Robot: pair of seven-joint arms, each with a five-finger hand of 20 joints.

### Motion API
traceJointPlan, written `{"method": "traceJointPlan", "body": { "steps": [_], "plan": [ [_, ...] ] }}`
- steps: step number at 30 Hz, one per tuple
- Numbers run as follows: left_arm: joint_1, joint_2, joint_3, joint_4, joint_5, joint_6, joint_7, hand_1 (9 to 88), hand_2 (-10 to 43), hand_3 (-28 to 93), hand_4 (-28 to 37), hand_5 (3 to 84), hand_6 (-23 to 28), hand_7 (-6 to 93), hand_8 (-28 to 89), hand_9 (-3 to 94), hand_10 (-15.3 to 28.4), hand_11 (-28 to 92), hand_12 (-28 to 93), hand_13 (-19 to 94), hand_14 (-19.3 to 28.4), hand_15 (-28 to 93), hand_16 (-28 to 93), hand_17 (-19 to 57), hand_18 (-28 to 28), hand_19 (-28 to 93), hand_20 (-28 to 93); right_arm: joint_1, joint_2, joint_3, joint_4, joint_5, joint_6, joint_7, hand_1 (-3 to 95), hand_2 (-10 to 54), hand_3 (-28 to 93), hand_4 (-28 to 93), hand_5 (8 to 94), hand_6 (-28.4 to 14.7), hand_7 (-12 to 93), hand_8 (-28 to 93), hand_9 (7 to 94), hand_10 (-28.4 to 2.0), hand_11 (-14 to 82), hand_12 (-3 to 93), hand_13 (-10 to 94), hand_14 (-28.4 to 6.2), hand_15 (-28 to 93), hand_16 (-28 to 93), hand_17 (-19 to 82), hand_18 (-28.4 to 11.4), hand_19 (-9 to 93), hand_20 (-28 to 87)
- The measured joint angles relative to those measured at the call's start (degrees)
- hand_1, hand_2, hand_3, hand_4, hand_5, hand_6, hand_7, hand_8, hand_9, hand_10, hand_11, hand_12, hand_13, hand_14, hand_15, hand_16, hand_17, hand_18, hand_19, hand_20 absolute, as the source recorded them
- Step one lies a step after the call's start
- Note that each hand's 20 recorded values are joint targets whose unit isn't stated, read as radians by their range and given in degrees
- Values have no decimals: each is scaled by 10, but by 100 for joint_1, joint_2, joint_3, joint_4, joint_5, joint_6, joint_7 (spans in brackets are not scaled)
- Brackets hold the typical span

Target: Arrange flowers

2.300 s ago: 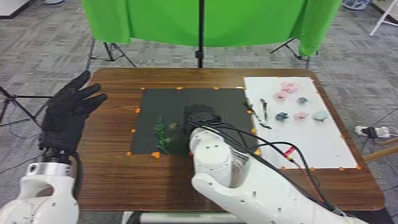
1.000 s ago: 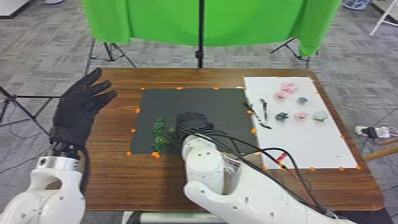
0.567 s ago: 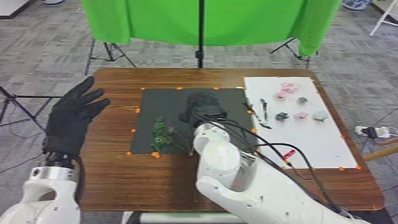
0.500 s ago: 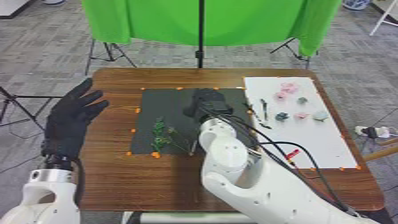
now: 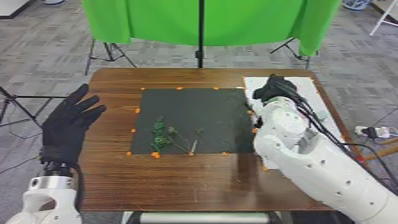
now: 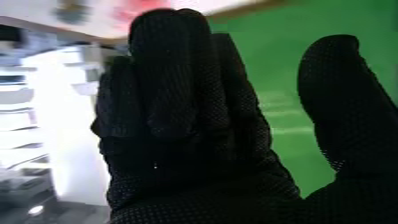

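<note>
Right robot hand [image 5: 274, 87] over white sheet [image 5: 305, 85]

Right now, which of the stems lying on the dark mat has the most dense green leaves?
The leftmost stem, the one nearest the left hand; the other stems to its right look thin and sparse.

the right wrist view blurs and cuts off a pink flower [image 6: 139, 5].

The table [image 5: 160, 190] is smooth brown wood with a soft sheen. The green backdrop [image 5: 253, 25] is matt, draped cloth.
</note>
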State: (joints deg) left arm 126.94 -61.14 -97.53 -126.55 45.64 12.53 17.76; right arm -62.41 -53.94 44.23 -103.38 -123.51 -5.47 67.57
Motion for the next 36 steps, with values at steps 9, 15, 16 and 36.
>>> {"method": "traceJointPlan", "body": {
  "steps": [9, 15, 16, 36],
  "plan": [
    [-12, 16, 14, -1, -16, 5, 21, 191, 72, 769, -283, 353, 60, 134, -104, 321, 175, 244, 115, 228, 242, 516, -69, -100, 260, 532, 126, 15, -90, 154, 387, 327, -890, 75, 332, -77, 715, -234, 583, -95, 163, -114, 666, -216, 399, 171, 697, -144, 689, 109, 445, -224, 932, 191],
    [-37, 13, 5, -1, -16, 8, 5, 193, 72, 770, -283, 354, 61, 135, -104, 323, 177, 248, 115, 229, 243, 516, -70, -99, 259, 531, 126, -78, -218, 131, 444, 315, -892, 29, 330, -86, 707, -241, 567, -81, 142, -116, 659, -216, 411, 171, 696, -140, 702, 110, 446, -225, 932, 212],
    [-43, 8, 5, -1, -16, 8, -3, 193, 72, 770, -283, 353, 61, 135, -104, 323, 177, 248, 114, 229, 243, 515, -70, -99, 259, 531, 126, -78, -233, 105, 476, 315, -893, 27, 328, -87, 705, -242, 565, -81, 140, -115, 656, -217, 414, 172, 694, -140, 706, 111, 446, -225, 932, 214],
    [-145, -29, 19, 15, -10, -9, -29, 195, 73, 771, -283, 352, 61, 137, -105, 324, 177, 250, 114, 230, 243, 518, -70, -99, 258, 529, 128, 786, -543, -1037, 1528, 194, -1082, 174, 518, -95, 589, -281, 786, -14, 196, 2, 700, -163, 577, 206, 743, -97, 729, 134, 479, -204, 932, 287]
  ]
}}
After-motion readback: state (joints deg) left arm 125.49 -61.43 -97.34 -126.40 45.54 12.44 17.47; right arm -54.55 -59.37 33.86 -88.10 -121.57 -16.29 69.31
